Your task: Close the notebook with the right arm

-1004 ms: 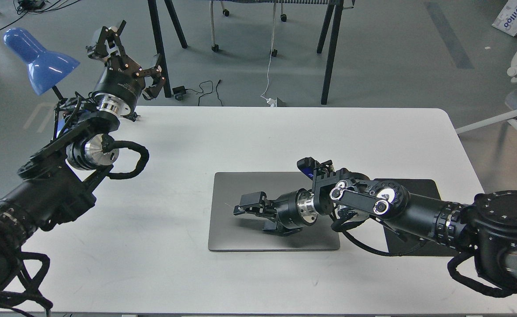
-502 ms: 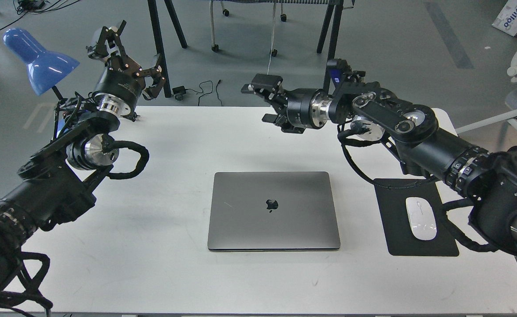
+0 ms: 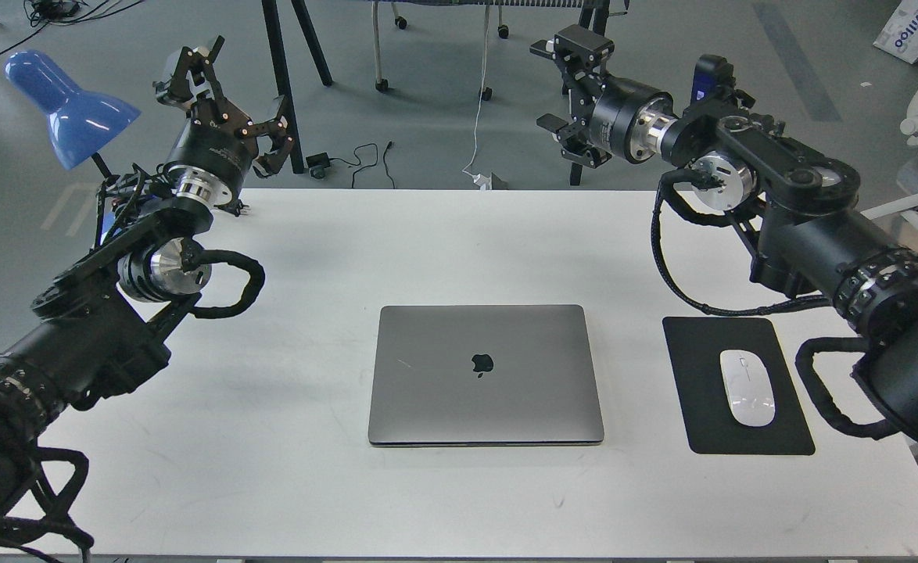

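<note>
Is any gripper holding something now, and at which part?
Nothing is held. The left gripper and right gripper are both open in the air; the laptop lies closed, untouched.

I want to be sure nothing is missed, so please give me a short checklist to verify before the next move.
1. Notebook lid fully down, flat on the table: ok.
2. Right gripper away from the notebook, raised past the table's far edge: ok.
3. Right jaws open and holding nothing: ok.
4. Left gripper away from the notebook, jaws open: ok.
5. White mouse resting on the mouse pad, beside the notebook: ok.
6. Lid latched shut: cannot tell.
</note>
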### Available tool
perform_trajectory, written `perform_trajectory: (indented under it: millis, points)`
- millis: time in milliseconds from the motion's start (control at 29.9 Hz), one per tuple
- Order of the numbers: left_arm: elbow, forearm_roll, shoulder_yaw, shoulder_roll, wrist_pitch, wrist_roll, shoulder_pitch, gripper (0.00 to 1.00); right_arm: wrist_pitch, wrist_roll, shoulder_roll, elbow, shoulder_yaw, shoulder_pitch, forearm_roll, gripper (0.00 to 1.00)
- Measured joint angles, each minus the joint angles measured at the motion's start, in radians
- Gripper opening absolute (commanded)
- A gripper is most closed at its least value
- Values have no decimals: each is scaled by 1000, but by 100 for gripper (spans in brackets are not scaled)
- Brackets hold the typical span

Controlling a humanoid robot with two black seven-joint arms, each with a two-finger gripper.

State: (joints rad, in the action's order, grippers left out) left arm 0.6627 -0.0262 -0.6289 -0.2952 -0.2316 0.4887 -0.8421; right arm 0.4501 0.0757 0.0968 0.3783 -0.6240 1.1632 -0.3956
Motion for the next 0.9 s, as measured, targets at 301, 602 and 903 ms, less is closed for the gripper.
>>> perform_trajectory:
  millis: [301, 602, 903]
  points:
    - [0, 0, 0, -1, 0, 0, 0, 100, 38, 54, 9, 19, -296, -97, 61, 100]
    - [0, 0, 0, -1, 0, 0, 0, 100, 39, 67, 6, 82, -439, -206, 168, 100]
    - [0, 0, 0, 2, 0, 0, 0, 100, 39, 80, 2, 84, -444, -278, 206, 100]
